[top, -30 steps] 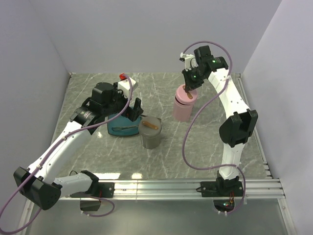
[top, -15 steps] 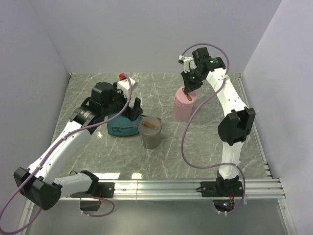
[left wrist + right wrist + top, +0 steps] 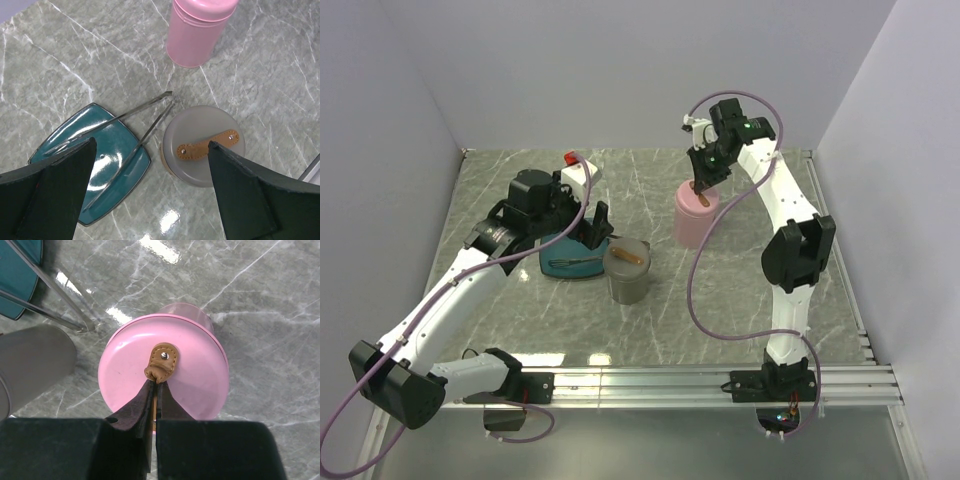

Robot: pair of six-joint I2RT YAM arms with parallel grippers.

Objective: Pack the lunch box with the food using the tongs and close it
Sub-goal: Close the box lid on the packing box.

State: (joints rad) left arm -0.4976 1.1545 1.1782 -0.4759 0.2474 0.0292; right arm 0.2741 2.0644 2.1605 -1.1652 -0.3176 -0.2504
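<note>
The pink round lunch box stands at the back right, its pink lid on top. My right gripper is shut on the lid's brown leather strap, straight above the box. The silver tongs lie across the teal plate, tips pointing away from the pink box. My left gripper hovers open over the plate's edge and the grey container, holding nothing. The food is out of view.
The grey container with a grey lid and brown strap stands just right of the teal plate. The tongs' joined end reaches close to the grey container. White walls close the table at the back and sides.
My right gripper has shifted slightly down with the strap, and the pink lid has settled level on the box. The left arm has not moved.
</note>
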